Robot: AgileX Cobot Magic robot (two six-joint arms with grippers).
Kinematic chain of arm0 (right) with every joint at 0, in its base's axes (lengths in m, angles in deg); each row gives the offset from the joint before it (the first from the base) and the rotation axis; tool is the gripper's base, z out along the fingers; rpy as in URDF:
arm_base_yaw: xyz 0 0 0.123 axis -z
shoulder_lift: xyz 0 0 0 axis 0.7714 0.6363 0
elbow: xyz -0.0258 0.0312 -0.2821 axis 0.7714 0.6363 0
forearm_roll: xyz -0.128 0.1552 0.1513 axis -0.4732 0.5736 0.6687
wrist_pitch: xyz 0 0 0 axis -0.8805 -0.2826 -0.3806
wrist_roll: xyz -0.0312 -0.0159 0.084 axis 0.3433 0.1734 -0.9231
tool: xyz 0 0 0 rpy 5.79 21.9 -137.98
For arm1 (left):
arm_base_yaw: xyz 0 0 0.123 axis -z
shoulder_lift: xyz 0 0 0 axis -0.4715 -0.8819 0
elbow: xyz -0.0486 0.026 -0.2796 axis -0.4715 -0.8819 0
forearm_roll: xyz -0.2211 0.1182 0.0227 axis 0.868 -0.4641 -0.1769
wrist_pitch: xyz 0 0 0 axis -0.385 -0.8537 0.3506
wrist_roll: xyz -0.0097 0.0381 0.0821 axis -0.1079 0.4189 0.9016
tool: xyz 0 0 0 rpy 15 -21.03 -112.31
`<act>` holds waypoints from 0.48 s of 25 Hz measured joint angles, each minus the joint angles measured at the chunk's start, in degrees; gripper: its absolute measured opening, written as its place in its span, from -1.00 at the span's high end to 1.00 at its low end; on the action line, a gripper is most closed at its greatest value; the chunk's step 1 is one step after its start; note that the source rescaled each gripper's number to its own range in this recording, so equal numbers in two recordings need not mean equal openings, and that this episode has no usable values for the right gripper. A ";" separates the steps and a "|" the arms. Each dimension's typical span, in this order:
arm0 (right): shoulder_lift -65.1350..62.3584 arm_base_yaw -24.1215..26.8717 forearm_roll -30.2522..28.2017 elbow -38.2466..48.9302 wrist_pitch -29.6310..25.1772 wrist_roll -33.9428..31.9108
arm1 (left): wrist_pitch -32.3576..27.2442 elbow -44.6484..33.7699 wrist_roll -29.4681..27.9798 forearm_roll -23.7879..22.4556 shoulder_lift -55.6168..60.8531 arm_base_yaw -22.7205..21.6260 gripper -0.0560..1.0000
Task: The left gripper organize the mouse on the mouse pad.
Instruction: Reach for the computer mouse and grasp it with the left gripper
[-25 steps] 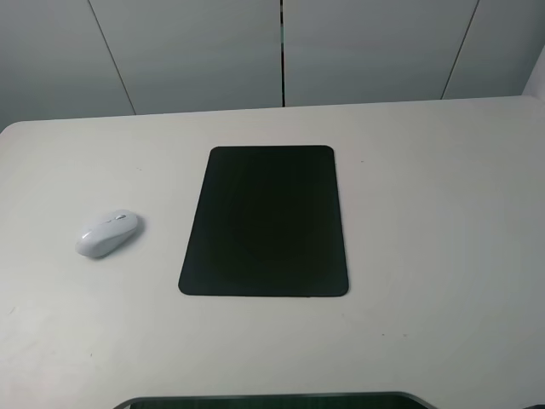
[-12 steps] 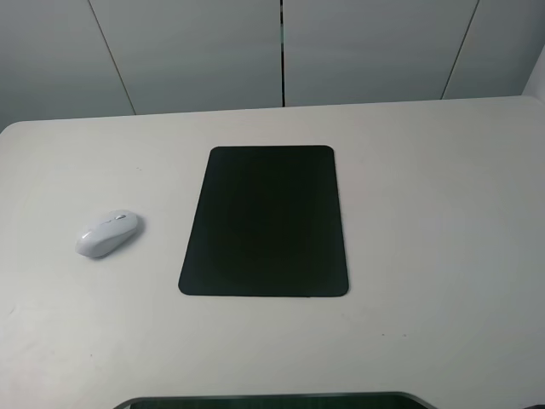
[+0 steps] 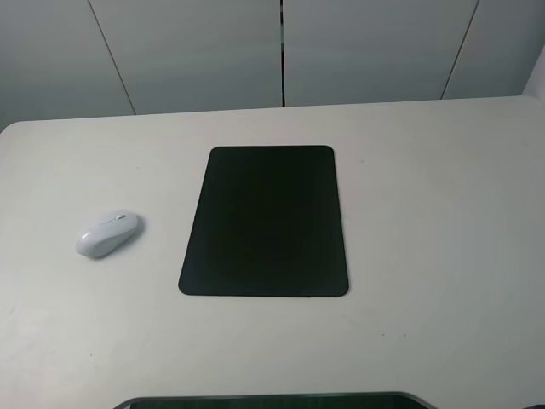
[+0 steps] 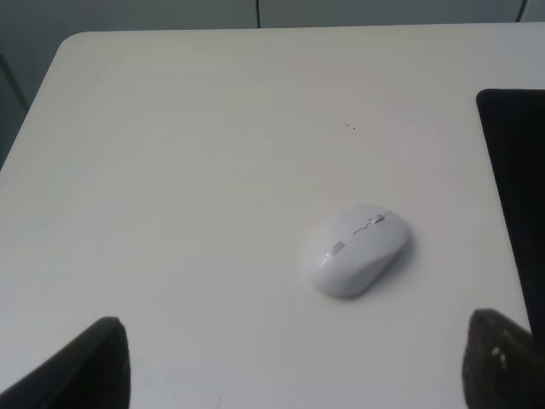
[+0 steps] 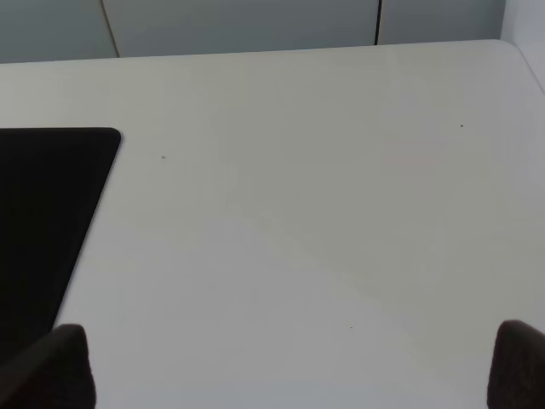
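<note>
Seven entries, taken from the near side of the table.

1. mouse (image 3: 108,233): white, oval, with a grey strip and wheel on top. It lies right way up on the table (image 3: 426,256), left of the pad, near it but not touching it. Its long axis is slanted, with the wheel end turned toward the far side and the pad.

2. pad (image 3: 266,221): flat, matte black, with rounded corners. It sits about mid-table, its long sides running away from the near edge. The mouse is off it.

3. left gripper (image 4: 298,366): two dark fingertips (image 4: 98,366) show in its wrist view, set wide apart. The jaws are spread and hold nothing. The mouse lies ahead of them, closer to the pad-side finger and clear of both.

4. right gripper (image 5: 289,366): its dark fingertips (image 5: 60,366) are likewise wide apart and empty. It hangs over the table right of the pad, with the pad's far right corner in its wrist view.

5. table: off-white, with rounded far corners and a few small specks.

6. wall panels (image 3: 187,51): grey, behind the table, with dark seams between them.

7. dark rim (image 3: 272,399): at the near edge, possibly part of the robot's base. Too little shows to say.
</note>
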 joint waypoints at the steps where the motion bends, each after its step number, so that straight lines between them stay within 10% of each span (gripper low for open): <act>1: 0.00 0.00 0.00 0.00 0.00 0.00 | 0.00 0.00 0.00 0.00 0.00 0.00 -1.00; 12: 0.00 0.00 0.00 0.00 0.00 0.00 | 0.00 0.00 0.00 -1.37 0.00 0.00 -1.00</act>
